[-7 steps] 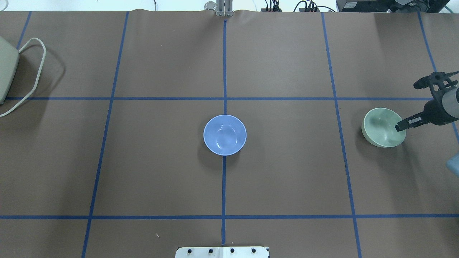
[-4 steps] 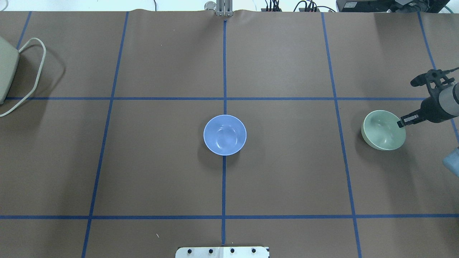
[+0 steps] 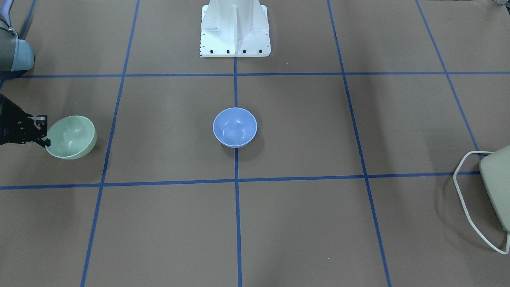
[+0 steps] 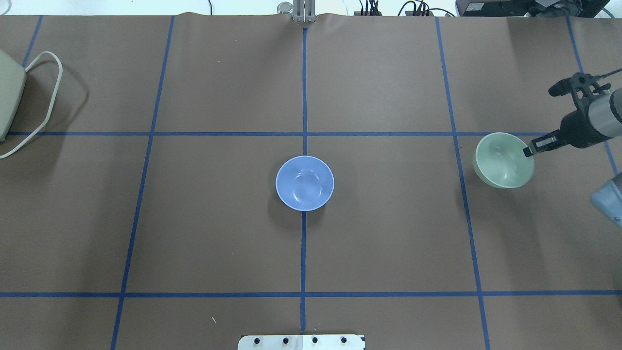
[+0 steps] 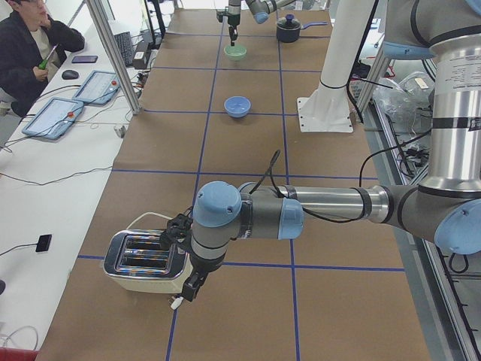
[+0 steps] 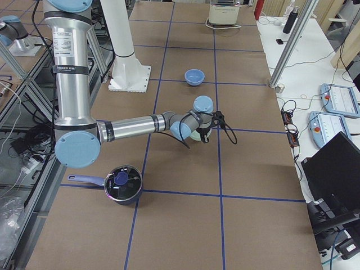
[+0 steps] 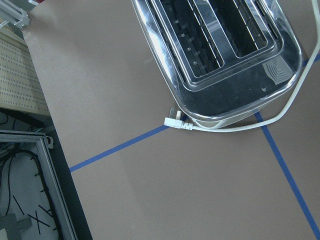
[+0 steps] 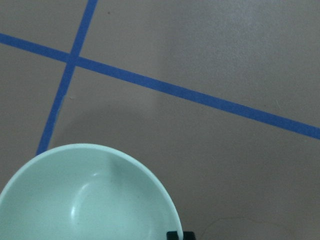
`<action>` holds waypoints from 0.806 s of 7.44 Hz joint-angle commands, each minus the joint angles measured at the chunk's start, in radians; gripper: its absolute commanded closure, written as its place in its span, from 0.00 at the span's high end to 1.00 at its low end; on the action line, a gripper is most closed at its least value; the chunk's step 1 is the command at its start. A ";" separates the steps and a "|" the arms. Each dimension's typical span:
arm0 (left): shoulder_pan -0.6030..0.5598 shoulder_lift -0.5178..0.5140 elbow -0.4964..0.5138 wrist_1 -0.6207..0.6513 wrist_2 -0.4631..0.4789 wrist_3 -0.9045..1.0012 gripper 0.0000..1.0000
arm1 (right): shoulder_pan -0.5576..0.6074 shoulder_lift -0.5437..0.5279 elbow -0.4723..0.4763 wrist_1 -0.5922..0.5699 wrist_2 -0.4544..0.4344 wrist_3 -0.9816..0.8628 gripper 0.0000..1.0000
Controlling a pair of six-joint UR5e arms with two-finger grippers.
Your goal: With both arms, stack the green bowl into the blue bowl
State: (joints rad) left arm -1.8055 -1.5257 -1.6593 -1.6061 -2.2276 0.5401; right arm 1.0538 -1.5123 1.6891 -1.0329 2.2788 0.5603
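The pale green bowl (image 4: 504, 160) is at the right of the overhead view and tilts a little. My right gripper (image 4: 527, 151) is shut on its right rim there, its left rim in the front view (image 3: 45, 140). The right wrist view shows the green bowl (image 8: 90, 195) from above with one fingertip (image 8: 175, 235) at its rim. The blue bowl (image 4: 304, 183) stands upright on the table's middle tape line, apart from the green bowl (image 3: 71, 136). My left gripper (image 5: 188, 289) hangs beside the toaster, far from both bowls; it is open.
A toaster (image 4: 7, 92) with a loose white cord (image 7: 235, 127) sits at the table's far left. A black pot (image 6: 122, 184) stands past the right arm. The white pedestal (image 3: 235, 28) is at the robot's edge. Blue tape lines grid the brown table.
My right gripper has moved left and away from the robot with the green bowl in it. The blue bowl has not moved.
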 commanded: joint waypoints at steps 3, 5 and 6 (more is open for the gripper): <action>0.002 0.042 -0.013 0.015 -0.123 -0.252 0.98 | -0.137 0.272 0.058 -0.027 -0.040 0.488 0.00; 0.017 0.047 -0.014 0.015 -0.181 -0.421 0.98 | -0.224 0.396 0.162 -0.361 -0.112 0.532 0.00; 0.084 0.030 -0.014 0.017 -0.170 -0.468 0.98 | -0.268 0.438 0.199 -0.488 -0.155 0.532 0.00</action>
State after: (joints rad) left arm -1.7758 -1.4823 -1.6726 -1.5918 -2.3935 0.1511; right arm 0.8392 -1.1366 1.8352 -1.3462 2.1744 1.0822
